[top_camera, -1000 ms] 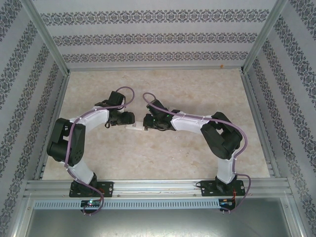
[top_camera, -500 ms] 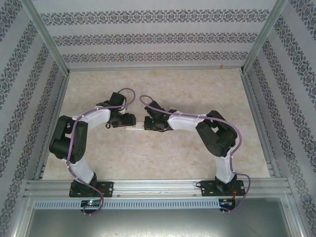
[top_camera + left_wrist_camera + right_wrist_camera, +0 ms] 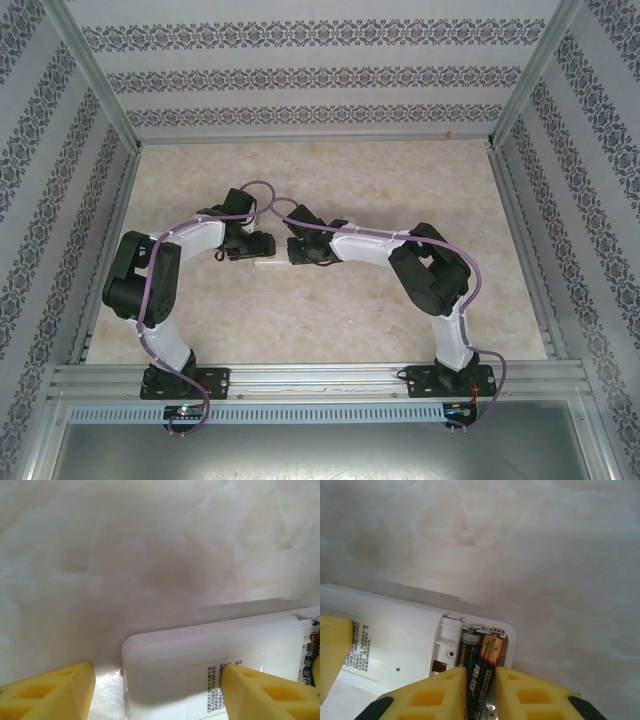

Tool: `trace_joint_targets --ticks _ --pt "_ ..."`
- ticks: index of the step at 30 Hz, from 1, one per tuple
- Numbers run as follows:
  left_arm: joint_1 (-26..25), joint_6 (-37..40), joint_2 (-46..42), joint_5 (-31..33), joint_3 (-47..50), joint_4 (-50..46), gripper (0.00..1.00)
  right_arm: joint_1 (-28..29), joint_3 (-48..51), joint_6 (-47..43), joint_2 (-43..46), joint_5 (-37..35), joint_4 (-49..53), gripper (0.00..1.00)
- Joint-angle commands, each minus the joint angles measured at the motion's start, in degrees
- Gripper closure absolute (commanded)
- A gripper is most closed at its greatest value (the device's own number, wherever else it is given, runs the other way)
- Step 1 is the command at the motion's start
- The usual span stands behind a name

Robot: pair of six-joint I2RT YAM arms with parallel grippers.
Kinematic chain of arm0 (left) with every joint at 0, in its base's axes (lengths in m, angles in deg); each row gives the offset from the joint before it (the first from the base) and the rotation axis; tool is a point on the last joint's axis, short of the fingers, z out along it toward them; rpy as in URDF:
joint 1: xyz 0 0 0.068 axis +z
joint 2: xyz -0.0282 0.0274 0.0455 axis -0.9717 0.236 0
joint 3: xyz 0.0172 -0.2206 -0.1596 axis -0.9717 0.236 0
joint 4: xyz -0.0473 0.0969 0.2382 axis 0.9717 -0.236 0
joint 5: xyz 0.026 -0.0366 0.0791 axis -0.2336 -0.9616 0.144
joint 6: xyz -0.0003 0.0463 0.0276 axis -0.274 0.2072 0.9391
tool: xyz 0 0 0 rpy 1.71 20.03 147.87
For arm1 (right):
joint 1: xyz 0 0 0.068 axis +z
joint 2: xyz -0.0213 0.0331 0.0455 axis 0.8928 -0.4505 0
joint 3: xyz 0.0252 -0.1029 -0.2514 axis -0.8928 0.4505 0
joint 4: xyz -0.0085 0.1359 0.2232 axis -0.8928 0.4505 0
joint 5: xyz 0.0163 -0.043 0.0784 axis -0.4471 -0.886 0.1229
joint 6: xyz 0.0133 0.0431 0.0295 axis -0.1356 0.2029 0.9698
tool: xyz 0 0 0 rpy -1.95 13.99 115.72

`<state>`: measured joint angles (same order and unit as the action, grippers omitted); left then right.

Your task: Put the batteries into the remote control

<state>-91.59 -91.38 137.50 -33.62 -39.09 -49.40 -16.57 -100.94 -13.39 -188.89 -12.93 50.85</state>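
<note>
Batteries (image 3: pixel 479 666): in remote control (image 3: pixel 400 635) bay, between right fingers (image 3: pixel 435 692), seemingly pinched.
Left fingers (image 3: pixel 47 692): apart, one past remote control's end, the other over its back.

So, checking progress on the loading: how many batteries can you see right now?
2, side by side at the white plastic remote control's open compartment: an all-black cylindrical battery, and a gold-ended black battery beside it, pinched by the right pincer. Others may be hidden.

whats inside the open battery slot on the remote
Two batteries lie side by side inside the remote. Their near ends and whatever lies beneath are covered by the fingers of the right gripper.
</note>
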Motion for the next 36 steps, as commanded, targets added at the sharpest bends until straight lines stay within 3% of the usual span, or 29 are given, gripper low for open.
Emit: trace_joint_targets --ticks 1,7,18,36 --pt "0.5 -0.5 0.7 -0.3 0.6 0.0 0.32 0.5 -0.5 0.2 -3.5 -1.0 5.1 0.77" --pt "0.5 -0.4 0.1 -0.2 0.7 -0.1 0.32 0.2 0.0 1.6 -2.9 -2.0 5.4 0.84" --pt "0.5 -0.5 0.1 -0.3 0.5 0.1 0.32 -0.2 -1.0 2.1 5.1 -0.4 3.9 0.83" --pt "0.5 -0.2 0.1 -0.4 0.5 0.2 0.32 0.0 0.4 1.5 0.0 -2.9 -1.2 0.83"
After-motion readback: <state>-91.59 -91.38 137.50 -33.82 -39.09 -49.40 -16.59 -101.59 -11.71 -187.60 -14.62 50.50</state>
